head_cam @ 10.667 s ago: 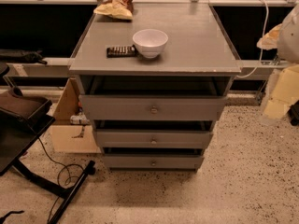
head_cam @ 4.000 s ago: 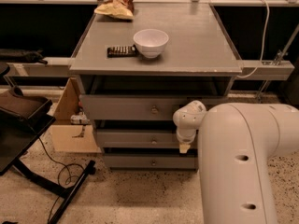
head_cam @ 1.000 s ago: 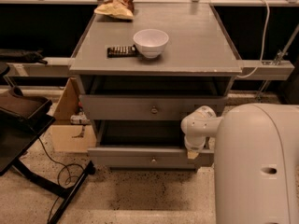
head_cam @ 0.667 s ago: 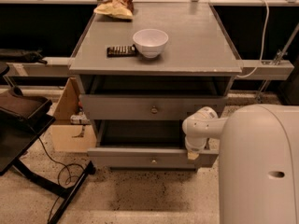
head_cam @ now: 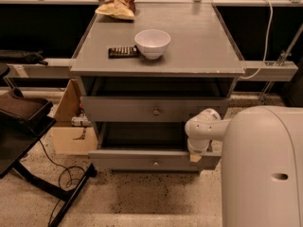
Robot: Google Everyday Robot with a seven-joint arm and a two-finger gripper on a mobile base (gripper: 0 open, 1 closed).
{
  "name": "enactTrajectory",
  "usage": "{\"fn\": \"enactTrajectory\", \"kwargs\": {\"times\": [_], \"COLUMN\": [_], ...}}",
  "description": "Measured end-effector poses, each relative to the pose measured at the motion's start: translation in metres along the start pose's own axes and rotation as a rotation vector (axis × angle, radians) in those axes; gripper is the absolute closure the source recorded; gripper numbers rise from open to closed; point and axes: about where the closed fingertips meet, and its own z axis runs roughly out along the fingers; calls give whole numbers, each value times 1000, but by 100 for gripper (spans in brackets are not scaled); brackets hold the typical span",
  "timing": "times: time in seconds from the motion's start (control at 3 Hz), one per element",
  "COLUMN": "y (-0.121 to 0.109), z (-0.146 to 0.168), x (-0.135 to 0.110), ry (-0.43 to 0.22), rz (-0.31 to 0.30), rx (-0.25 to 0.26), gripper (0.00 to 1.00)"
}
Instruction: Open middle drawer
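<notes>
In the camera view, a grey cabinet stands on a speckled floor [head_cam: 142,197]. Its worktop [head_cam: 199,37] carries a white bowl [head_cam: 152,42]. A dark remote control [head_cam: 123,52] lies just beside the bowl on the left, and a crumpled snack bag [head_cam: 118,4] lies at the far edge.

Under the worktop the top drawer [head_cam: 118,110] is shut. The middle drawer [head_cam: 123,161] stands pulled out toward the camera. Its dark inside shows behind the low front, which has a small round knob [head_cam: 155,163] in the middle.

The gripper [head_cam: 195,156] is at the right end of this front, touching its upper edge and well apart from the knob. Whether the gripper is open or closed I cannot tell. The large white arm [head_cam: 262,169] fills the lower right corner.

A cardboard box [head_cam: 66,126] stands on the floor at the left of the cabinet.
</notes>
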Motion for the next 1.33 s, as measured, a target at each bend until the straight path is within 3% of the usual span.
{"fn": "enactTrajectory", "kwargs": {"times": [0.67,1.33], "y": [0,1], "z": [0,2], "x": [0,0], "ry": [0,1], "rz": [0,3], "rx": [0,-2], "gripper": [4,0]}}
